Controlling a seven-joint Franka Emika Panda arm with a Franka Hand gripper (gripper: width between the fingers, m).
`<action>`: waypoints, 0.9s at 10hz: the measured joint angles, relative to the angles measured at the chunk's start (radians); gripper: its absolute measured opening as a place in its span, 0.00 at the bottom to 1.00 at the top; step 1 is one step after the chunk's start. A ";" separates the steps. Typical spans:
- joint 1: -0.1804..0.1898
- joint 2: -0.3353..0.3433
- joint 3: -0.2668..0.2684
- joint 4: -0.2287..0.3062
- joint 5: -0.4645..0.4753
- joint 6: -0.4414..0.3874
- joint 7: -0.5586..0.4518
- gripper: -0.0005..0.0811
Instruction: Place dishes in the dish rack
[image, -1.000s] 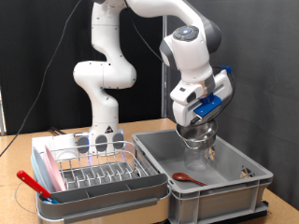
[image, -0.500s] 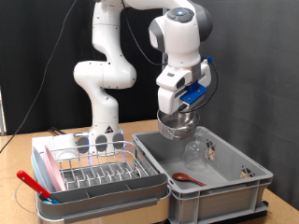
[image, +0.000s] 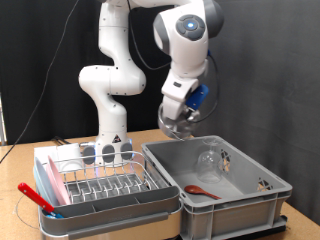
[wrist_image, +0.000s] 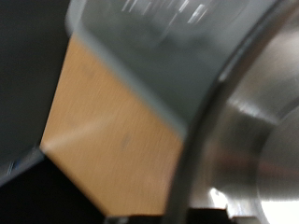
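Observation:
My gripper (image: 181, 115) hangs above the far left corner of the grey crate (image: 230, 205), shut on the small steel bowl (image: 176, 123), which tilts under the hand. Blurred and very close in the wrist view, the bowl's shiny rim (wrist_image: 250, 140) fills one side. The clear glass (image: 210, 160) lies inside the crate. At the exterior view's left stands the dish rack (image: 105, 190), a pale tray with wire prongs. A pink plate (image: 51, 182) stands on edge along its left side.
A red spoon (image: 199, 189) lies on the crate's floor. A red-handled utensil (image: 36, 197) rests across the rack's left front corner. The robot's base (image: 112, 145) stands behind the rack. The wrist view shows the wooden table (wrist_image: 112, 140).
The arm has risen out of the crate and swung towards the exterior view's left, carrying the steel bowl. The glass stays in the crate.

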 joint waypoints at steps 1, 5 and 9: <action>-0.008 -0.012 -0.021 0.002 -0.032 -0.059 -0.035 0.05; -0.051 -0.026 -0.075 0.005 -0.152 -0.257 -0.070 0.05; -0.050 -0.024 -0.073 -0.014 -0.229 -0.263 -0.117 0.04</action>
